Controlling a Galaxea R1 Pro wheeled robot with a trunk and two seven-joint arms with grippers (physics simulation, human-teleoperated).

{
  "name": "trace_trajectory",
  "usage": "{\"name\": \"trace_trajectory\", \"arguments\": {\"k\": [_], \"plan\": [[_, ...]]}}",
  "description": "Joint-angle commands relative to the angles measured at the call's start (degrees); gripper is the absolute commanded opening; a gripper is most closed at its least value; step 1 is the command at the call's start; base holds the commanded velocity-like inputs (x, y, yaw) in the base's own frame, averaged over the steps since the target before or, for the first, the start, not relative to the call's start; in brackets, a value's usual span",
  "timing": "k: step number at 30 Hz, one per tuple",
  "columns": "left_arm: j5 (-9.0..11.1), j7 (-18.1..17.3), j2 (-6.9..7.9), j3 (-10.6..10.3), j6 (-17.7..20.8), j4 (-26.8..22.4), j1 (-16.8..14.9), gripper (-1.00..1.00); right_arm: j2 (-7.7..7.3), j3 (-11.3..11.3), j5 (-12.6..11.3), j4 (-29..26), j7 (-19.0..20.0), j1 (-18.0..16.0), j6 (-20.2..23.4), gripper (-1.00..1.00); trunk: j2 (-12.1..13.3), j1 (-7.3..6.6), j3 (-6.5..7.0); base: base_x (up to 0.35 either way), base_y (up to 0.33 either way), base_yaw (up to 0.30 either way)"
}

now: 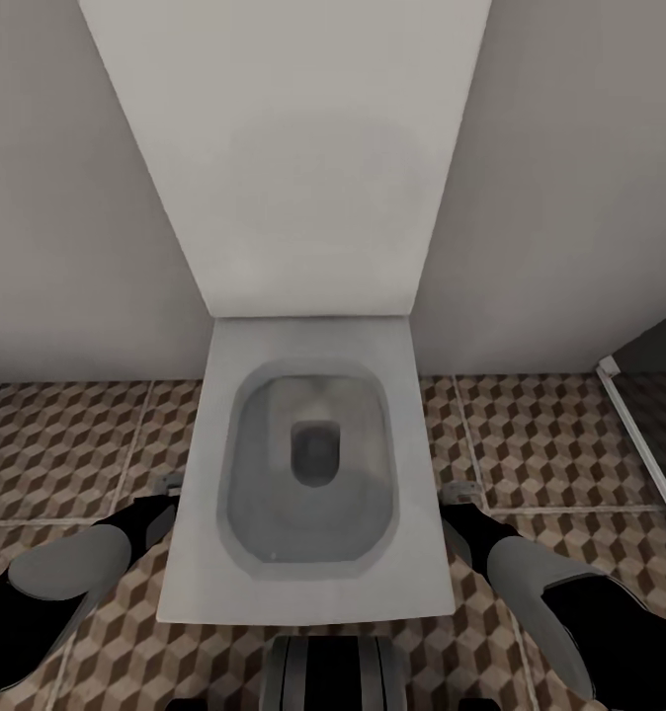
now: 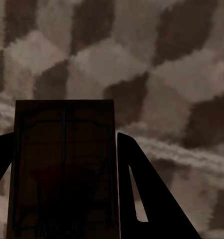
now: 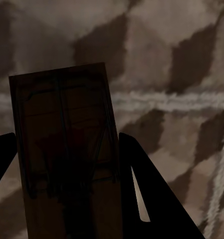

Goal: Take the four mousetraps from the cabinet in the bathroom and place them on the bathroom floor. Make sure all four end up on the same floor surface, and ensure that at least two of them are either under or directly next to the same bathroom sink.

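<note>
Mousetrap [image 2: 64, 169] clamped in left hand [image 2: 64, 199]; second mousetrap [image 3: 67, 149] clamped in right hand [image 3: 67, 199].

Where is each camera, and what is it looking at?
Head view: on the robot's head, looking down at the white toilet and bathroom floor; both arms show.
Left wrist view: by the left tool, facing the floor, a mousetrap between its fingers.
Right wrist view: by the right tool, facing the floor, holding another mousetrap.
Shared: all see the cube-patterned tiles.
</note>
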Motion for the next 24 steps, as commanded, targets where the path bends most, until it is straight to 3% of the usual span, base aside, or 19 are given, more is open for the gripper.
{"name": "trace_trajectory", "arguments": {"k": [1, 24], "plan": [[0.25, 0.15, 0.01, -0.49, 0.23, -0.02, -0.03, -1.0, -0.01, 0.5, -0.77, -0.11, -0.29, 0.01, 0.25, -1.0, -0.01, -0.01, -0.12, 0.0, 0.0, 0.0], [0.25, 0.15, -0.03, -0.49, 0.23, -0.02, -0.03, -1.0, -0.02, 0.5, -0.77, -0.11, -0.3, 0.0, 0.21, -1.0, -0.01, -0.01, -2.19, 0.0, 0.0, 0.0]]}}
